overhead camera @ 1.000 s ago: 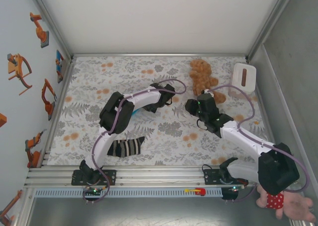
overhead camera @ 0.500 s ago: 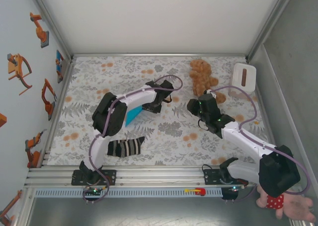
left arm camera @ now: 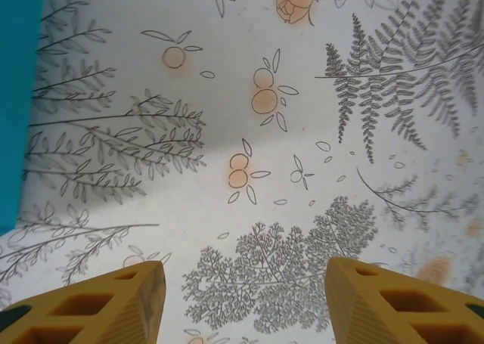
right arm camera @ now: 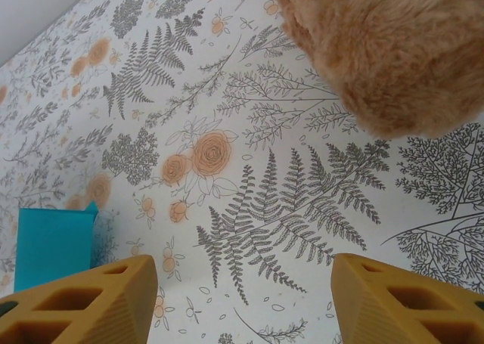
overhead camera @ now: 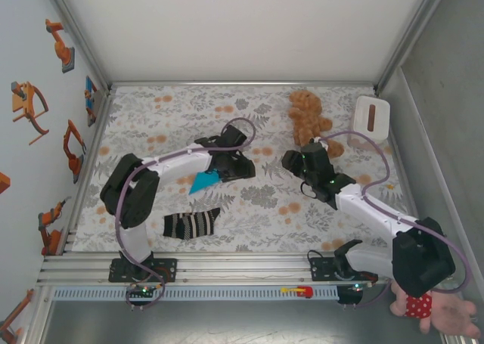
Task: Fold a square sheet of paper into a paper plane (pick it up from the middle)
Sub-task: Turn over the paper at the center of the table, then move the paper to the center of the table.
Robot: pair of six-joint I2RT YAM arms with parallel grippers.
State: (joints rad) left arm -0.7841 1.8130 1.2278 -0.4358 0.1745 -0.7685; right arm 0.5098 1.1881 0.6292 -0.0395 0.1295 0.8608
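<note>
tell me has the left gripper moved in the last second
yes, the left gripper has shifted right, toward the middle of the table

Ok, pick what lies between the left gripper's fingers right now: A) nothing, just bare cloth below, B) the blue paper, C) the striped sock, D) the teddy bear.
A: in the left wrist view the left gripper stands open over bare cloth, with the paper off to one side, clear of both fingers.
</note>
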